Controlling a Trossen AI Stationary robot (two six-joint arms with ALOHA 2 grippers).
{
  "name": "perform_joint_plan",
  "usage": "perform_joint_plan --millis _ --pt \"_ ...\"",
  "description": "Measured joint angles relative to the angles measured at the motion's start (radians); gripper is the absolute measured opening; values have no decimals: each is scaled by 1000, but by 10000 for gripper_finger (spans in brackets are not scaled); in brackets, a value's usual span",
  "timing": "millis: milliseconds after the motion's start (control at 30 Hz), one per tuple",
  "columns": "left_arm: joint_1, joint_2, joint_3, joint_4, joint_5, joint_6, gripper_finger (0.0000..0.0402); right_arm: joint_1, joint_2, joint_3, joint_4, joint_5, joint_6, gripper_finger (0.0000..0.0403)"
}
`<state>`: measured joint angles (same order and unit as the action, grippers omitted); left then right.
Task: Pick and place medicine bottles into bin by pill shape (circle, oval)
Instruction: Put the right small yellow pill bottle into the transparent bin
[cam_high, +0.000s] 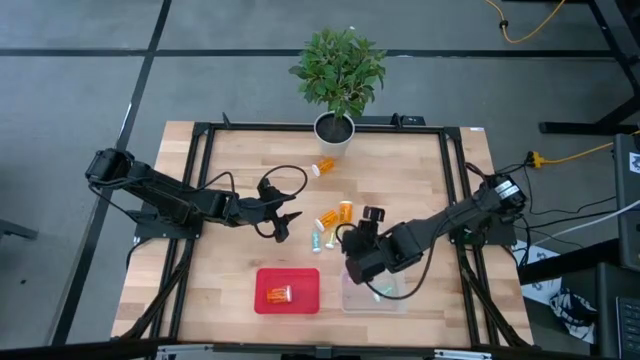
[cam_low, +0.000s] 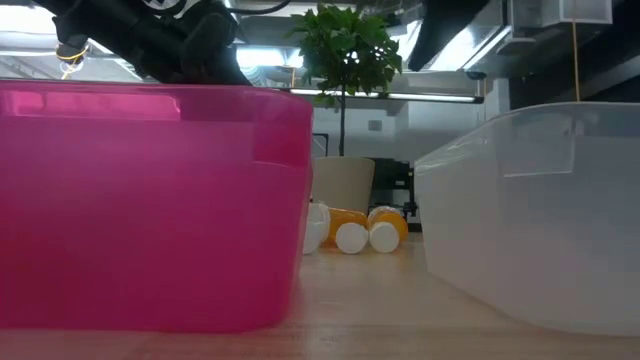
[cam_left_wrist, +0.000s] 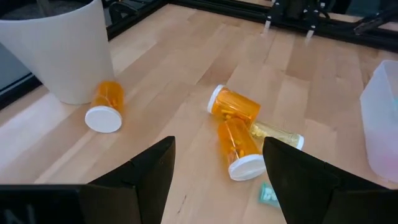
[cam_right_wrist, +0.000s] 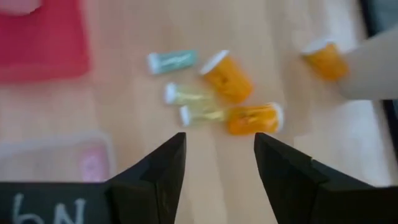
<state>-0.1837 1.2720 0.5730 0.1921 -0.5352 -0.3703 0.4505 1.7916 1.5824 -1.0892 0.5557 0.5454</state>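
Three orange bottles (cam_high: 343, 212) (one apart) loose; left claw (cam_high: 288, 226) and right claw (cam_right_wrist: 217, 163) open, empty.

High view looks straight down on the whole table (cam_high: 240, 180). Low view sits at tabletop level, close behind the pink bin (cam_low: 150, 200), facing the potted plant (cam_low: 345, 60). Both wrist views look toward that plant's pot, sharing the orange bottles (cam_left_wrist: 236, 121) before it.

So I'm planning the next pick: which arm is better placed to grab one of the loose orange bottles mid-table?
Probably the right. Its end effector is open, empty and beside the orange bottles, which lie straight ahead of it. The left end effector is also empty but is tilted further from vertical.
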Motion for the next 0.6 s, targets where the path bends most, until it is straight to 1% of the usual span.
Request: perform_joint_plan --millis 100,233,300,367,433,500,600 --pt "2 0 0 0 -4 -40 237 -23 1 -21 13 4 83 193" --pt "10 0 0 -3 -5 -44 237 -55 2 -83 64 14 187 193" --pt "15 0 0 -22 -5 -51 237 -77 2 -125 121 36 224 193" --pt "22 -2 0 -47 -26 -86 237 -106 2 -167 197 35 241 193" --pt "25 -15 -1 -76 -77 -115 237 -141 2 -202 287 -29 236 193" --pt "25 -37 -1 -104 -123 -118 237 -176 2 -225 376 -122 213 193" --pt "20 -64 -1 -132 -136 -121 237 -223 2 -239 437 -209 241 193"
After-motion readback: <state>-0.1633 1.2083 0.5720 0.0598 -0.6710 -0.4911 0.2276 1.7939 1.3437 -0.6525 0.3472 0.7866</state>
